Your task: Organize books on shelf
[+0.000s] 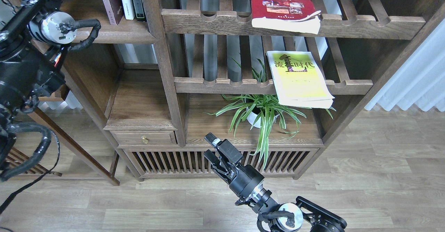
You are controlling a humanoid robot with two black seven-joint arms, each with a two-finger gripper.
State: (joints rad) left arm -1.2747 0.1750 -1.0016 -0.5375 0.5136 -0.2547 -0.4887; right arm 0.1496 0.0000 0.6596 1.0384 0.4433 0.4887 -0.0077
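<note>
The dark maroon book (110, 3) stands nearly upright on the solid dark-brown shelf (118, 35) at the top left, against a thin white book (126, 1) and a dark-spined book (137, 1). The red book (280, 2) lies flat on the upper slatted rack. The yellow-green book (299, 77) lies flat on the lower slatted rack, overhanging its front rail. My left arm (52, 22) rises along the shelf's left end; its gripper is above the top edge, out of view. My right gripper (208, 144) is open and empty, low in front of the cabinet base.
A potted spider plant (260, 112) stands on the lower board under the yellow-green book. A drawer (144, 139) and a slatted base (174, 162) sit below. A wooden post (167, 61) divides the bookcase. White curtains (413, 82) hang at the right, above the wooden floor.
</note>
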